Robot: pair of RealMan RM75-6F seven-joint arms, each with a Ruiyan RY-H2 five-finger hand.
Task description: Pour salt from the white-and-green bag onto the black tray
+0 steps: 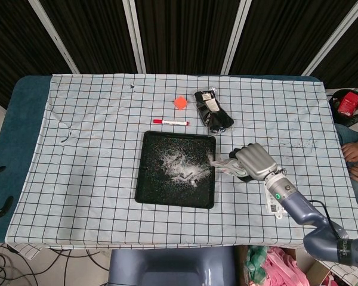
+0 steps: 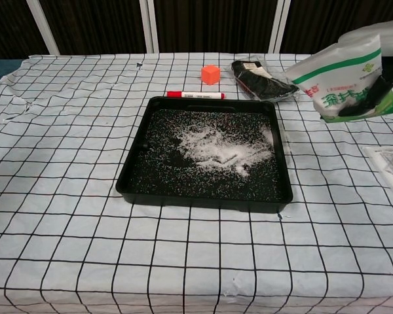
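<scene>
My right robot hand holds the white-and-green bag beside the black tray.

My fingers are wrapped around the bag, which is tilted in the air, its mouth toward the tray's right edge. Salt lies on the tray. A red marker and an orange cube lie behind it on the desk.

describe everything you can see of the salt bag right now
The salt bag is a soft, glossy white plastic pouch with a green band, a green bottom corner and green print on its face. It is off the table, tilted so one end points toward the right rim of the black tray. The right robot hand grips it, dark fingers wrapping its lower right part. In the head view the hand hides most of it. No salt is visibly falling from it.
</scene>
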